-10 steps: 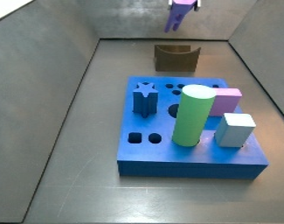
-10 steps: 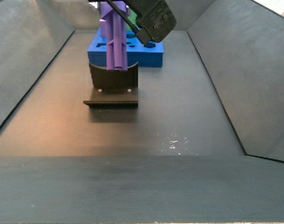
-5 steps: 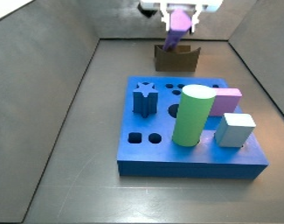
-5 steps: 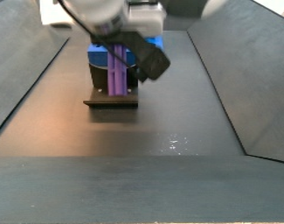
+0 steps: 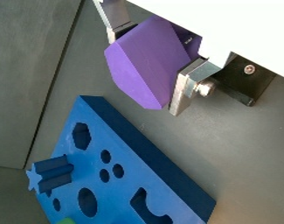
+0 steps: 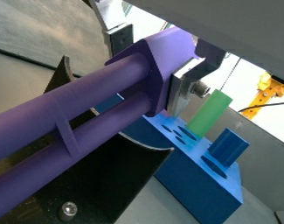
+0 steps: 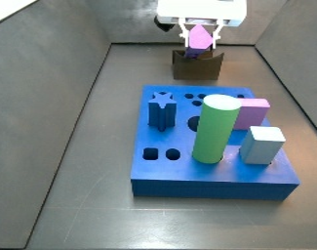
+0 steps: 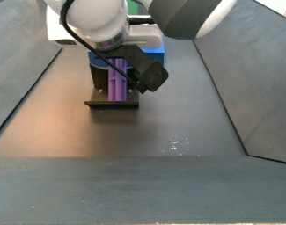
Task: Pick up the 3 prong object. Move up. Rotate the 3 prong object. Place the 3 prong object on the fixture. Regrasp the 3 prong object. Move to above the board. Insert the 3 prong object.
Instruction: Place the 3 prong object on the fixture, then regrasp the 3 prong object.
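Note:
The 3 prong object [image 5: 142,74] is a light-purple elongated piece, and my gripper [image 5: 148,57] is shut on its blocky end between silver fingers [image 5: 187,87]. In both side views the gripper [image 7: 200,31] hangs over the dark fixture [image 7: 197,68]. The 3 prong object [image 8: 117,83] points down, its lower end past the notch of the fixture [image 8: 113,101]. Its long prongs [image 6: 86,114] run over the fixture [image 6: 103,179]. The blue board [image 7: 207,166] lies apart from the fixture.
On the board stand a green cylinder [image 7: 215,129], a dark blue star peg [image 7: 161,107], a pink cube [image 7: 256,110] and a pale grey block [image 7: 263,145]. Grey walls [image 7: 69,88] slope up round the floor. The board [image 8: 157,53] shows behind the arm.
My gripper has come down with the 3 prong object, from high above the fixture to the fixture's notch. The pieces on the board have not moved.

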Robot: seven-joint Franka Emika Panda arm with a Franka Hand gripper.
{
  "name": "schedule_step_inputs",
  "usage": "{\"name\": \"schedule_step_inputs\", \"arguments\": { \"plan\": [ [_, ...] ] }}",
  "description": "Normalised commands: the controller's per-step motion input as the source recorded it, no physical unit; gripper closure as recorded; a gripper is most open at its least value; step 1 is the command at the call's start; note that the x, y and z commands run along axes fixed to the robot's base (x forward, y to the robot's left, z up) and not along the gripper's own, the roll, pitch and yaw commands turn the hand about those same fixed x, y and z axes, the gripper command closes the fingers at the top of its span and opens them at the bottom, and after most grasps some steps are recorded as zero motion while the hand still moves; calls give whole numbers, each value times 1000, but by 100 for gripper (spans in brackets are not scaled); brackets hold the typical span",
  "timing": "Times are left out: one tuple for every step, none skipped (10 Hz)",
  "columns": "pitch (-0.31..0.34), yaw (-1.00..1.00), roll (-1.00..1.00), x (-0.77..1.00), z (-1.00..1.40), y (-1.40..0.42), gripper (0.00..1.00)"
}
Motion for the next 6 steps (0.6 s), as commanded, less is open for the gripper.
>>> {"name": "schedule_step_inputs", "arguments": {
  "plan": [
    [-26, -30, 7, 58, -239, 117, 100],
    [-26, -30, 7, 58, -239, 116, 100],
    [-25, -30, 7, 58, -239, 116, 100],
    [-25, -30, 7, 58, -239, 116, 100],
    [0, 0, 0, 0, 0, 0, 0],
    [15, 127, -74, 0, 1000, 0, 0]
  ]
}}
